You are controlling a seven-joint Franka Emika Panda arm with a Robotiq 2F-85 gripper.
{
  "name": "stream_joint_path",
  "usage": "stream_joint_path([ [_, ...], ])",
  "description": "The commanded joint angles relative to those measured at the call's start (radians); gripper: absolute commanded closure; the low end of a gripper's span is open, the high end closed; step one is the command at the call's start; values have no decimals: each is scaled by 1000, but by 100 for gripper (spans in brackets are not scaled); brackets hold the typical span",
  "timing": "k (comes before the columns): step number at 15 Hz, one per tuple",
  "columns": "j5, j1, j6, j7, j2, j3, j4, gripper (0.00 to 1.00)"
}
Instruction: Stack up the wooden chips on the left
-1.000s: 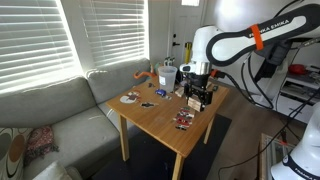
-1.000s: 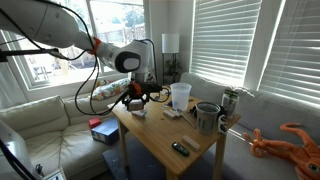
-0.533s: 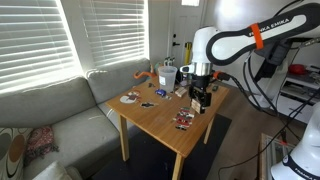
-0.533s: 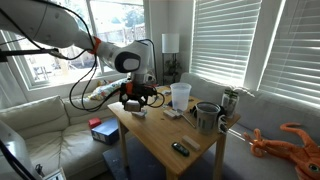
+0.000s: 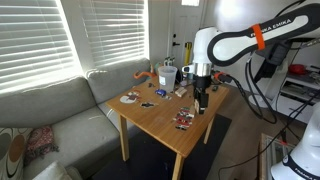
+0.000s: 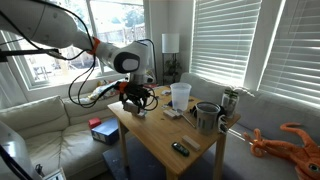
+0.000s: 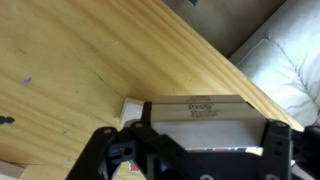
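in an exterior view a round white plate (image 5: 130, 98) sits near the left edge of the desk (image 5: 160, 115), with a white cup (image 5: 166, 75) behind it toward the blinds. right of these the end effector (image 5: 201, 103) hangs low over the desk, pointing down, jaws clenched; they pinch a block-shaped thing. in the wrist view one of the wooden chips (image 7: 130, 108) lies flat on the desk, just beside the end effector.

a pale wooden table (image 5: 160, 122) stands mid-room. a grey sofa (image 5: 50, 108) sits at its 9 o'clock, beneath white slatted blinds (image 5: 45, 35) (daylight glows between the slats). brown wood floor (image 5: 245, 140) shows at 4 o'clock.
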Motion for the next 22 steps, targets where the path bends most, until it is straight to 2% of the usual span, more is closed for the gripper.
stream_joint_path([
  [1, -28, -8, -31, 113, -32, 3, -12, 41],
  [9, -133, -13, -24, 258, -18, 9, 0, 41],
  [22, -172, -4, 73, 360, 13, 34, 3, 41],
])
